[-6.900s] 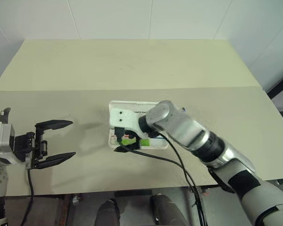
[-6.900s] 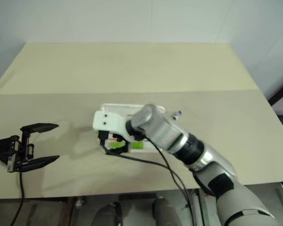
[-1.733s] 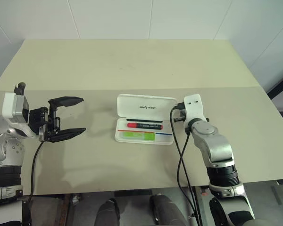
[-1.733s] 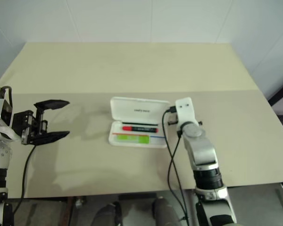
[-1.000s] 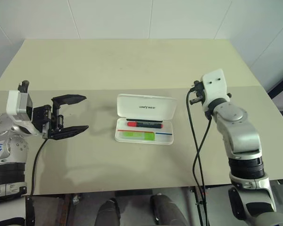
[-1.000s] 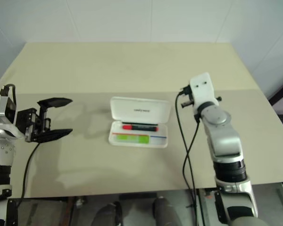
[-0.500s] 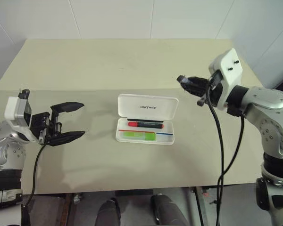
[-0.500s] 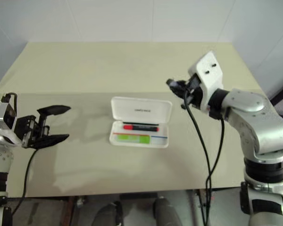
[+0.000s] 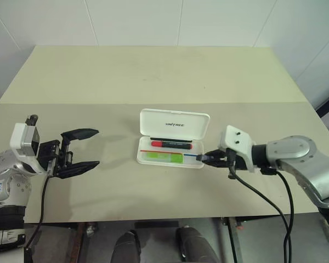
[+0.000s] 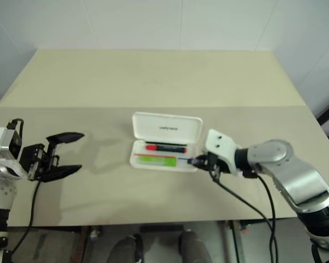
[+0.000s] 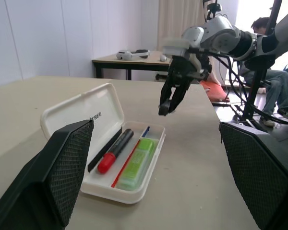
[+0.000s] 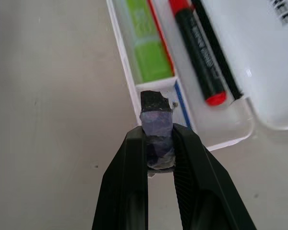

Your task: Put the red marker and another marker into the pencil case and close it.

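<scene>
Open pencil case [image 9: 174, 137] mid-table, both markers inside, right gripper [image 9: 204, 158] at its right end.

The case lies on the beige table [image 9: 153, 76] with its lid tipped up toward the far side; the red marker [image 9: 171, 144] lies lengthwise in the tray and the lime-green highlighter [image 9: 162, 158] just nearer, beside it; the right gripper's fingers [image 12: 129, 191] are pinched tight on a small dark, purple-wrapped piece [image 12: 156, 129], its tip over the case's end wall; the left gripper [image 9: 86, 148] hangs well to the case's left, jaws spread wide and empty; a person sits in the room behind, seen from the left wrist.
</scene>
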Action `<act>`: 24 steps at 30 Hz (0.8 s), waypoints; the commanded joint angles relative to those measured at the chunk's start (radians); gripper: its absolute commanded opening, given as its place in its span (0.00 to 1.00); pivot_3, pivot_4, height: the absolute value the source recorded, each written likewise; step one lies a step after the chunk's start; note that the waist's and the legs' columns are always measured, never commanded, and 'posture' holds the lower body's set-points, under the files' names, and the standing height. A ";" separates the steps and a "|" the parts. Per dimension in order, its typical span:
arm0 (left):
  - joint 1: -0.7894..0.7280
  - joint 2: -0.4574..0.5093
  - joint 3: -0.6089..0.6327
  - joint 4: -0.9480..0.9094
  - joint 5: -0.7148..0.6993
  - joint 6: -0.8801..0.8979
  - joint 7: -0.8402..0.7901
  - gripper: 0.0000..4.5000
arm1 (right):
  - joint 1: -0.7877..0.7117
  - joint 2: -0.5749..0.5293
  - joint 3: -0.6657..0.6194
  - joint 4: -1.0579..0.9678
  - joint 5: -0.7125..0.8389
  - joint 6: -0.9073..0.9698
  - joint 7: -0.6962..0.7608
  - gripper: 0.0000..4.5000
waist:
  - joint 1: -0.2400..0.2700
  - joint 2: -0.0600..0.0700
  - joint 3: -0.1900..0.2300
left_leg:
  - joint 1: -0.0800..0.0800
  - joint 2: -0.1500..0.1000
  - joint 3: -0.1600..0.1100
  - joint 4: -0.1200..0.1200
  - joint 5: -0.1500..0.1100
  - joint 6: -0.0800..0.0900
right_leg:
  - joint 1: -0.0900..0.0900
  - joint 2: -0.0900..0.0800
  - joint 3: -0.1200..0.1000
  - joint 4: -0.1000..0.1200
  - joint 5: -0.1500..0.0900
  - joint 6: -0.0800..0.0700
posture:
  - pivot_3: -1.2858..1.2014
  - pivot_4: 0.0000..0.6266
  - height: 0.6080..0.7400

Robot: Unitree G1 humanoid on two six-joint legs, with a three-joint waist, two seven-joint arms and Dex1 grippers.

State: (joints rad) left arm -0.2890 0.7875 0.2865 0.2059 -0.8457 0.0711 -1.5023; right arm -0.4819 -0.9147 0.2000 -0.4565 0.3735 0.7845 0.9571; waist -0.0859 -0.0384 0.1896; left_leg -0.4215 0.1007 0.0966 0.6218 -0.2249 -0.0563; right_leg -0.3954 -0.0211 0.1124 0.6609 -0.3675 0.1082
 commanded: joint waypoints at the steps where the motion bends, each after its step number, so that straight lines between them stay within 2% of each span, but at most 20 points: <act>1: 0.021 0.005 0.045 -0.043 -0.011 -0.007 -0.087 1.00 | -0.038 0.020 0.044 0.014 -0.039 -0.026 0.006 0.09 | -0.001 0.000 0.000 | 0.000 0.000 0.000 0.000 0.000 0.000 | 0.000 0.000 0.000 0.000 0.000 0.000 | 0.52 0.24 1.00; 13: 0.049 0.005 0.078 -0.070 -0.004 -0.004 -0.065 1.00 | -0.166 0.120 0.140 0.137 -0.121 -0.055 0.026 0.09 | 0.002 0.000 0.000 | 0.000 0.000 0.000 0.002 0.000 0.000 | 0.000 0.000 0.000 0.001 0.000 0.000 | 0.52 0.24 1.00; 24: 0.066 -0.001 0.090 -0.088 0.001 -0.010 -0.048 1.00 | -0.180 0.133 0.151 0.170 -0.154 -0.053 0.059 0.09 | 0.002 0.000 0.000 | 0.000 0.000 0.000 0.002 0.000 0.000 | 0.000 0.000 0.000 0.002 0.000 0.000 | 0.52 0.24 1.00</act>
State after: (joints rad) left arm -0.2282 0.7874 0.3450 0.1512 -0.8446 0.0716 -1.5014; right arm -0.6465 -0.7832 0.3538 -0.2716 0.2274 0.7431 1.0080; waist -0.0842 -0.0383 0.1897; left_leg -0.4215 0.1009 0.0967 0.6246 -0.2250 -0.0563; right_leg -0.3951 -0.0207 0.1121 0.6625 -0.3675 0.1083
